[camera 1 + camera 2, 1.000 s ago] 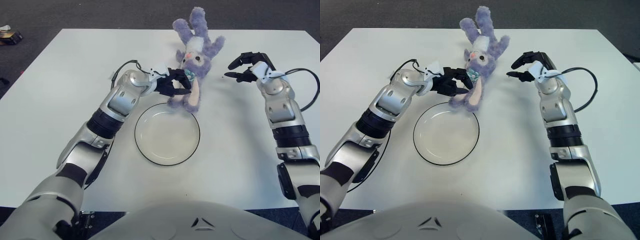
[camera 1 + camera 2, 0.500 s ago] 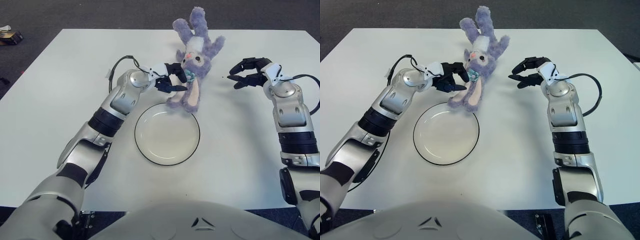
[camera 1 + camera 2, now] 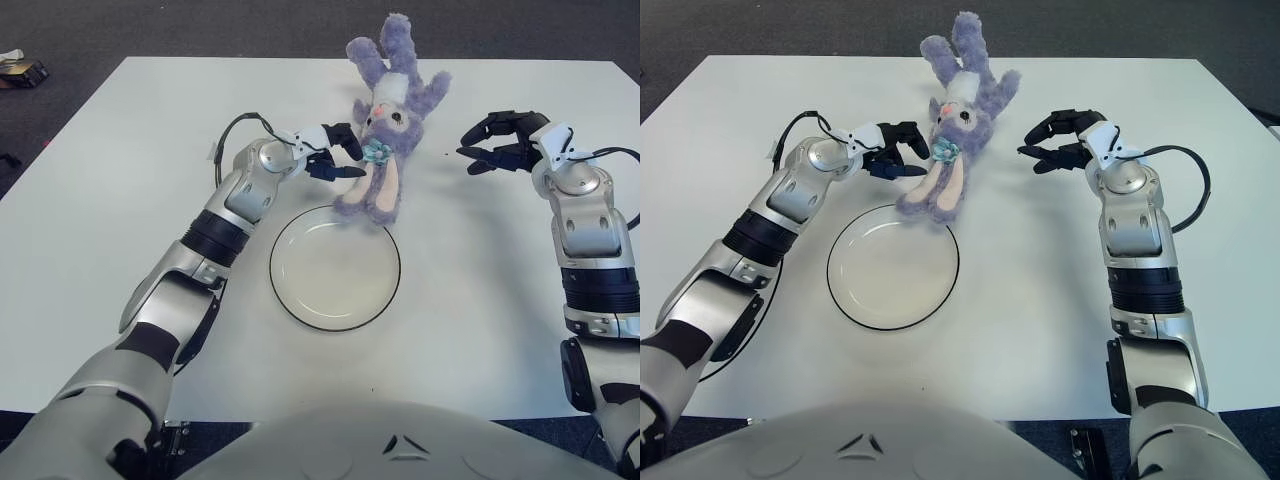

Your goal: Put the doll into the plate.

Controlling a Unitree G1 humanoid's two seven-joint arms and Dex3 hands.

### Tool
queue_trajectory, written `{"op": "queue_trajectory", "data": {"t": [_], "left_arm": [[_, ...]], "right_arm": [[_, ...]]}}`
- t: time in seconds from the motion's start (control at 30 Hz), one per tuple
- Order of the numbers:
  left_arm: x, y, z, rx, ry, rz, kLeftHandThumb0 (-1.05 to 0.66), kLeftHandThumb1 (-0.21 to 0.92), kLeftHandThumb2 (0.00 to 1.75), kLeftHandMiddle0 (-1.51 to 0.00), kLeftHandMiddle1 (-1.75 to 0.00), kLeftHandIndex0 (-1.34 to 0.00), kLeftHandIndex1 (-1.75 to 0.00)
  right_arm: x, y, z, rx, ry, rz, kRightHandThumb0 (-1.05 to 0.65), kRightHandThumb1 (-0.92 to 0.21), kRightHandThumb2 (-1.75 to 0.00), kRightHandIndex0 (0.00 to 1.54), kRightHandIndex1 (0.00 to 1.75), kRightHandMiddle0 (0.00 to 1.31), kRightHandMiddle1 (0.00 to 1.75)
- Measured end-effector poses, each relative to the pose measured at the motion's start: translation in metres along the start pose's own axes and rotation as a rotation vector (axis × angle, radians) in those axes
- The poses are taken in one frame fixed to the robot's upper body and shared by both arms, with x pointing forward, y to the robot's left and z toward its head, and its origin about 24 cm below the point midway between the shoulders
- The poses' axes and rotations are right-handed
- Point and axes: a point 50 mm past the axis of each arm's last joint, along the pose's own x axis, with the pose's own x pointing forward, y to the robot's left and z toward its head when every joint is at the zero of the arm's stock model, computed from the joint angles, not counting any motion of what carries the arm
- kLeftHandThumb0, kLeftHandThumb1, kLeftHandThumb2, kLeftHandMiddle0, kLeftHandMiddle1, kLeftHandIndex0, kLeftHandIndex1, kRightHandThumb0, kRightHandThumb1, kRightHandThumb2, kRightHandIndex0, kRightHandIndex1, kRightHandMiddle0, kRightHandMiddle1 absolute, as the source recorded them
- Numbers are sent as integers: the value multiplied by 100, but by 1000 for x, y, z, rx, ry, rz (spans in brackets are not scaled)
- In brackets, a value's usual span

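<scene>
Left eye view: a purple plush rabbit doll (image 3: pixel 388 150) lies on the white table (image 3: pixel 120 200), ears over the plate's (image 3: pixel 300 310) 12 o'clock rim. My left hand (image 3: pixel 330 155), fingers spread and empty, sits at its 9 o'clock. Right eye view: my right hand (image 3: pixel 1065 142), open and empty, waits at its 3 o'clock. I should grip the torso firmly before lifting.

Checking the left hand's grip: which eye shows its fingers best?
Right eye view: the left hand shows open beside the doll, with a slight gap. The left eye view shows its fingertips overlapping the doll.
</scene>
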Motion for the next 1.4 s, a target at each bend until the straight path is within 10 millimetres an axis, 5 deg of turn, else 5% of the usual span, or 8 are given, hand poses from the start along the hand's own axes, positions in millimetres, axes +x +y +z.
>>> {"op": "queue_trajectory", "data": {"t": [0.13,0.3,0.53,0.83,1.4], "left_arm": [[-1,0,2,176,-21,5,-75,92,31,-23,-81,-10,-85],[-4,0,2,315,-23,2,-81,92,35,-24,-55,-11,-69],[-4,0,3,345,-30,-5,-83,92,38,-30,-52,-11,-66],[3,-6,2,-63,13,-183,-84,92,42,-45,-51,-16,-64],[2,-3,11,-87,-23,-255,-77,92,50,-66,-20,-33,-43]], "right_arm": [[-1,0,1,-2,-4,0,0,-81,0,122,44,82,102],[-1,0,1,-4,-6,-3,0,-81,0,122,44,82,102],[-1,1,1,-5,-7,-1,0,-81,0,122,43,82,102],[-3,2,3,-16,-18,-3,0,-81,0,122,43,82,102],[-6,4,-1,-22,-10,-1,0,-81,0,123,42,82,102]]}}
